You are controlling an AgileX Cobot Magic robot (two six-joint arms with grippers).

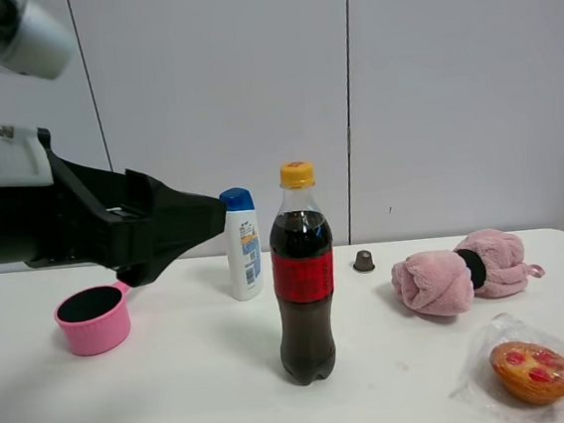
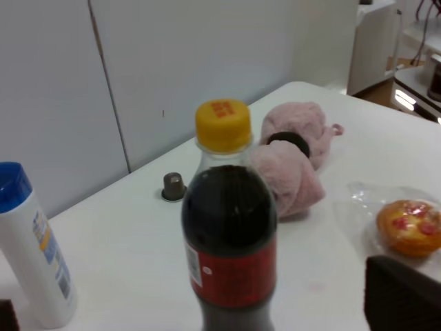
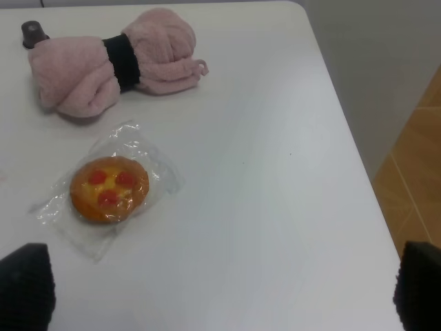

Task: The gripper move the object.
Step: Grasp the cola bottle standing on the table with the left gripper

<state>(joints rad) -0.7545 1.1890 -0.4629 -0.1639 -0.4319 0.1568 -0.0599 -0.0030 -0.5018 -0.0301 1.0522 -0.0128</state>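
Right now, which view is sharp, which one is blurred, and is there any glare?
Exterior high: sharp, with even light and only soft shadows around the cola bottle. Left wrist: soft focus overall. Right wrist: fairly clear, with a faint sheen on the pastry wrapper.

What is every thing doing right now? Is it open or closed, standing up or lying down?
Cola bottle: standing up, cap on, nobody holding it.
Shampoo bottle: standing up, blue cap shut.
Pink cup: upright, open top.
Pink towel: rolled, black band round its middle.
Tart: lying flat, in a clear wrapper.
Capsule: standing upright.
Left gripper: open, holding nothing.
Right gripper: open, holding nothing.
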